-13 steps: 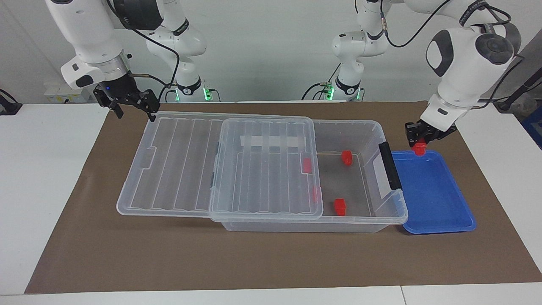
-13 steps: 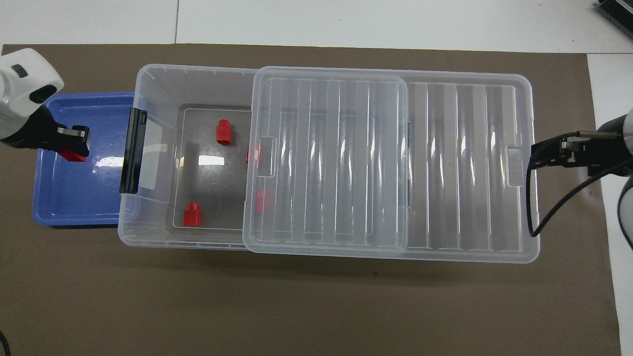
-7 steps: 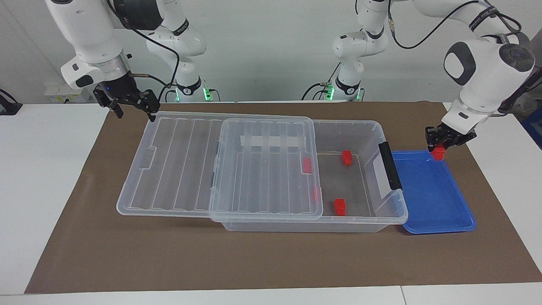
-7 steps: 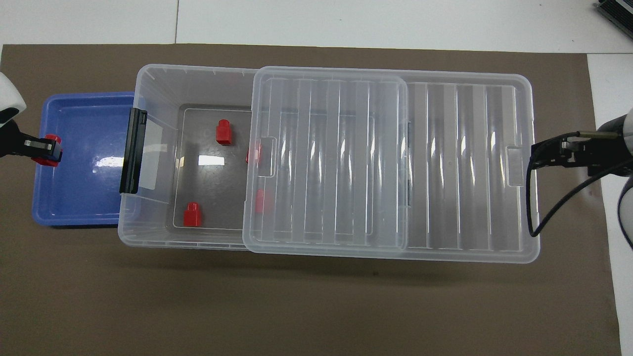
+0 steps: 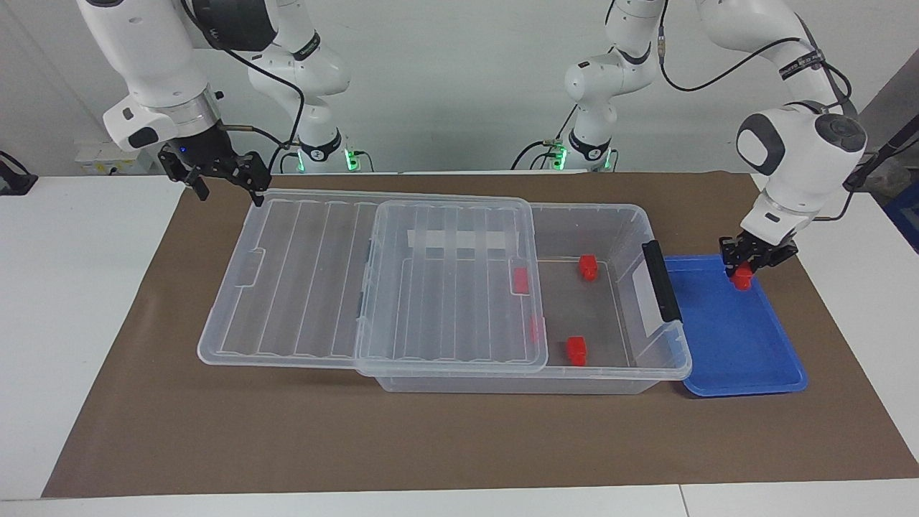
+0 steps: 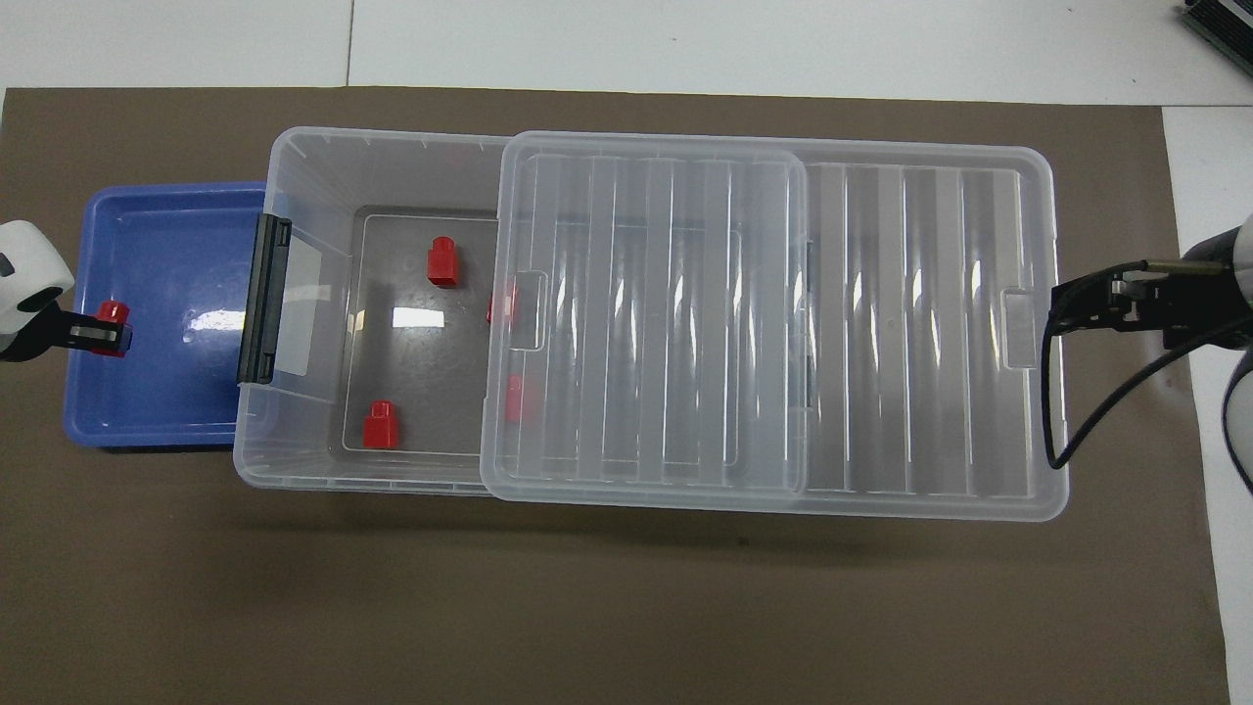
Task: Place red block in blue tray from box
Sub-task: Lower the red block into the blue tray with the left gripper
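My left gripper (image 5: 743,271) is shut on a red block (image 5: 742,279), low over the blue tray (image 5: 739,337) by its rim at the left arm's end of the table. From above, the same block (image 6: 114,313) shows at the left gripper (image 6: 100,335), above the tray (image 6: 166,392). The clear box (image 5: 610,210) stands beside the tray, with its lid (image 5: 359,287) slid half off. Two red blocks (image 5: 588,266) (image 5: 576,350) lie in the uncovered part, and two more show through the lid. My right gripper (image 5: 230,192) waits open by the lid's edge.
The box's black clip handle (image 5: 660,280) faces the tray. The lid overhangs the box toward the right arm's end, and in the overhead view the right gripper (image 6: 1059,309) sits at the lid's edge (image 6: 1038,323). A brown mat (image 5: 459,445) covers the table.
The left gripper carried the red block toward the left arm's end of the tray and then came down lower above it. The right arm has not moved.
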